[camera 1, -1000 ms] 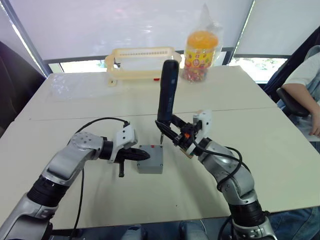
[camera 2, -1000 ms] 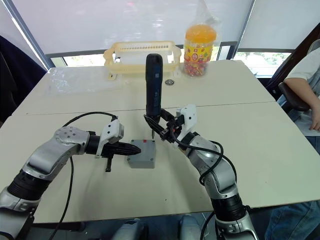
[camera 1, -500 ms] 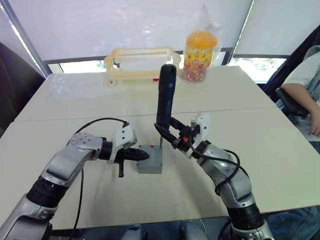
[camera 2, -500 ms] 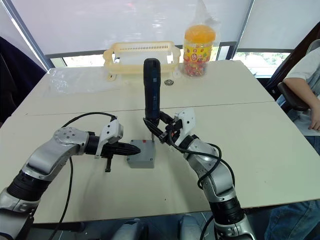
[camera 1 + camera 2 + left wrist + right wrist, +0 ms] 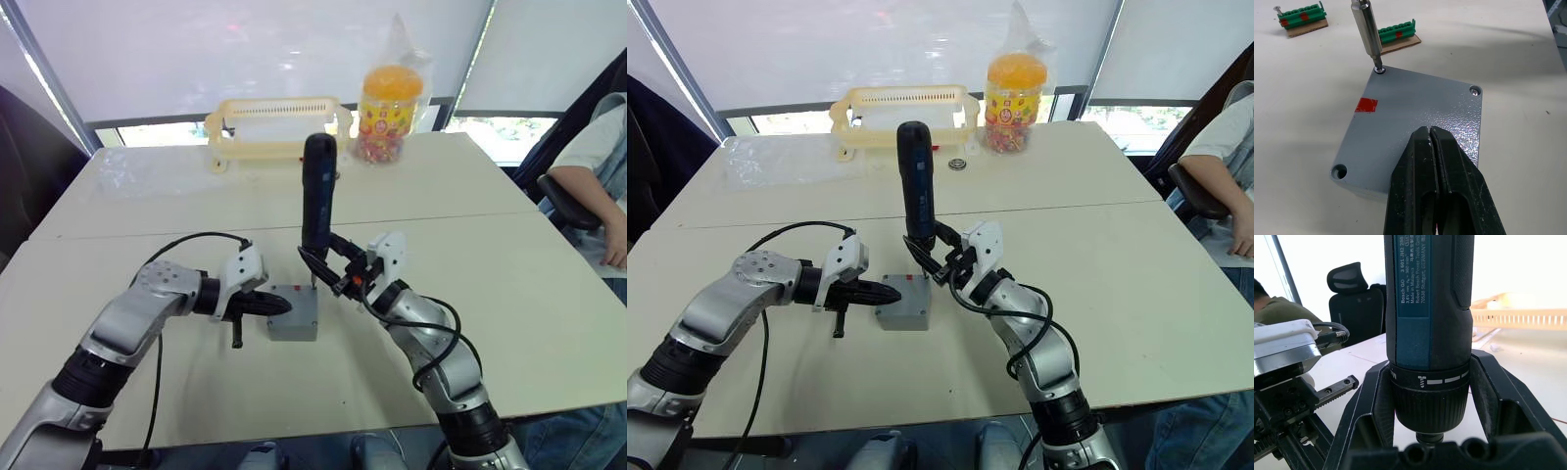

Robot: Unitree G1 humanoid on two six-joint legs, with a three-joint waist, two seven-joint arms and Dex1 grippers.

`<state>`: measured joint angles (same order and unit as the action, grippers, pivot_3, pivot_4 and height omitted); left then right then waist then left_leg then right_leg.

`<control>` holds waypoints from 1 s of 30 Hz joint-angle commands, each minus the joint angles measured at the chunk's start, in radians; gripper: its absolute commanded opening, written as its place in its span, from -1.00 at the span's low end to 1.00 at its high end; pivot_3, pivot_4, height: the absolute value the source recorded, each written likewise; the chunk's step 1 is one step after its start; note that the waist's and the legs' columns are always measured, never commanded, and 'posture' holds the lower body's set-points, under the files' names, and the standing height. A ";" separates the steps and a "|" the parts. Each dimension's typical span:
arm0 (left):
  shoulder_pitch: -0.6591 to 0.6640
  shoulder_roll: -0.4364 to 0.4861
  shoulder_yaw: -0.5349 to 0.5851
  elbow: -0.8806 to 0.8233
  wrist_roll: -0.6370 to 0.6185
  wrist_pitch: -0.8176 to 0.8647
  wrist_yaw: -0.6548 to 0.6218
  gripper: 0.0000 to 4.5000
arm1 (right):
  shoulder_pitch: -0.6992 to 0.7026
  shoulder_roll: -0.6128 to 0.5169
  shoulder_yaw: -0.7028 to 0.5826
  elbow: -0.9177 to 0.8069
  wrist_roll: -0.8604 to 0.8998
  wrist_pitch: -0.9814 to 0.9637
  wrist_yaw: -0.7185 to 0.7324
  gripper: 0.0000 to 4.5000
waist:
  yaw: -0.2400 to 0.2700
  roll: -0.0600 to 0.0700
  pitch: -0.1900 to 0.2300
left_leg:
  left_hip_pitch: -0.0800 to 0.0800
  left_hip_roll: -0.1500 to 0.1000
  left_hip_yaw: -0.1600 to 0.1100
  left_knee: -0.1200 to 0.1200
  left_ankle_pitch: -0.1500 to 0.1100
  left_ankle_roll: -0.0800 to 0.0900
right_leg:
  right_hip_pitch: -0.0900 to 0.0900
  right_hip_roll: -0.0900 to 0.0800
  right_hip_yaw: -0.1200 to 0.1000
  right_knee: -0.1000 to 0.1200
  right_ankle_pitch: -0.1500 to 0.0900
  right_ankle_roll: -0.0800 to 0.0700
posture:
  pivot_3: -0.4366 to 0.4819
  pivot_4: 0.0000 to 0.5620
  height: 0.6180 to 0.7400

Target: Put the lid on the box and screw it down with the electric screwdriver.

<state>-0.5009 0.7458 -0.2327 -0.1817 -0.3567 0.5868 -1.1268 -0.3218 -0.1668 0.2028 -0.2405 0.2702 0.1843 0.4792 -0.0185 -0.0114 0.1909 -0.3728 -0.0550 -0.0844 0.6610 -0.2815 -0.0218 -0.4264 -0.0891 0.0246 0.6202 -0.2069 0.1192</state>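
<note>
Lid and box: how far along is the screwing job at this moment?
Done: the lid sits on the box, one corner screw in. In hand: the electric screwdriver, in the right end effector, has its bit on another corner screw. Left: the empty corner hole; the fourth corner is hidden.

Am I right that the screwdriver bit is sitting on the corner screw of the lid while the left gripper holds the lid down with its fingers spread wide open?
Not quite: the left gripper presses on the lid with its fingers shut together, as the left wrist view shows. The electric screwdriver bit does sit on a corner screw.
</note>
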 commanded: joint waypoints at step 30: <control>0.018 0.005 -0.016 -0.030 0.014 0.049 0.007 -1.00 | 0.060 -0.034 0.047 0.105 -0.094 -0.036 0.031 -0.21 | 0.002 0.000 -0.016 | 0.001 0.000 -0.001 0.000 0.000 0.000 | 0.002 0.000 0.000 -0.001 0.000 0.000 | -0.05 -0.47 1.00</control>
<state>-0.4893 0.7448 -0.2397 -0.2087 -0.3559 0.6248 -1.1191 -0.2983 -0.1801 0.2292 -0.1944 0.2080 0.0992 0.5005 -0.0170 -0.0113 0.1748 -0.3721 -0.0549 -0.0849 0.6608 -0.2817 -0.0216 -0.4248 -0.0891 0.0245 0.6187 -0.2071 0.1191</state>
